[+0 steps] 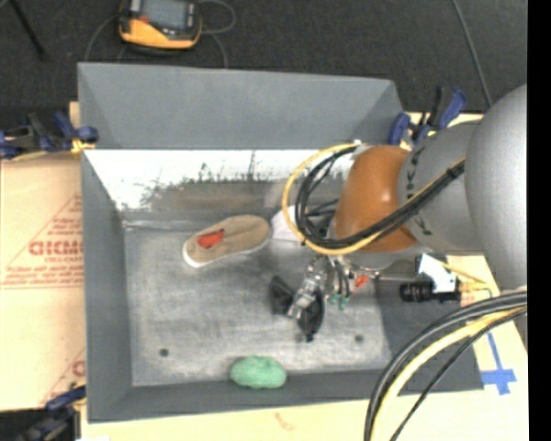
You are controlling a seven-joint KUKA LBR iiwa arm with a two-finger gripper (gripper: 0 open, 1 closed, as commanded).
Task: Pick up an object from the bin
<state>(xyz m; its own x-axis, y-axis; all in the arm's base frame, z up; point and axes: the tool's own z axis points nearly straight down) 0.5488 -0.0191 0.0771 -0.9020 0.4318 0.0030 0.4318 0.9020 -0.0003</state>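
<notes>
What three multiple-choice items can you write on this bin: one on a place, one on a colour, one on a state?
1. Where does the green lump lie?
A. by the bin wall at the view's bottom
B. by the far wall
C. in the far left corner

2. What colour is the patch on the beige shoe?
A. blue
B. red
C. yellow

3. How does the gripper stand to the shoe?
A. resting on it
B. apart, to its right
C. lifting it

Answers: 1 A, the lump sits at the floor's bottom edge. 2 B, a red mark shows on the shoe. 3 B, bare floor lies between them.
</notes>
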